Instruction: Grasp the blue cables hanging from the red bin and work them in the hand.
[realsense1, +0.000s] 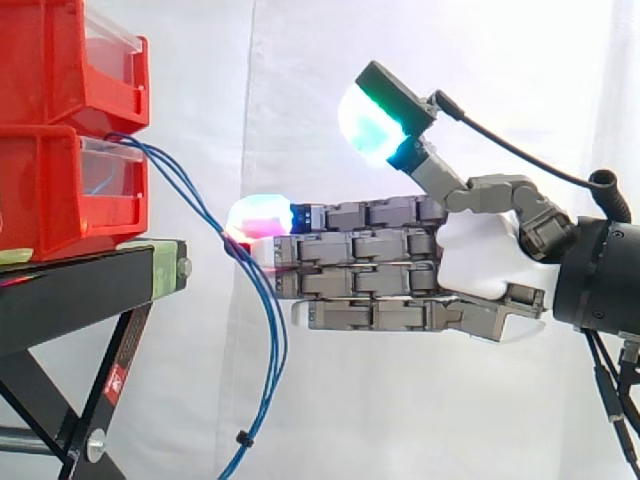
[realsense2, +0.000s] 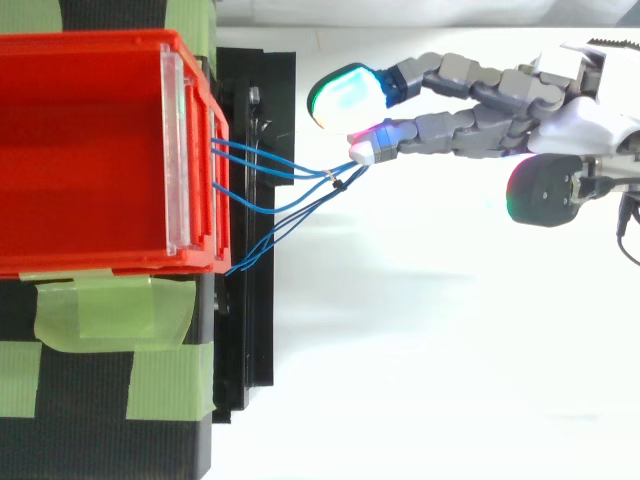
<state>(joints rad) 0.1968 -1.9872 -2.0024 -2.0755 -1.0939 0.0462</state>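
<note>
White curtain behind; red bin on black stand. Blue cables leave the bin front and droop past the stand's edge. Hand spread wide, fingers straight and level, fingertips touching the cables, thumb raised clear.

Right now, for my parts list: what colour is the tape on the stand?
Light green tape, clearest in the top view.

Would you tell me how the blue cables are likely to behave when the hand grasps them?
Probably floppy: the cables sag in a loose loop below the bin. Likely light and thin, so strands may slip between the hand's straight fingers.
</note>
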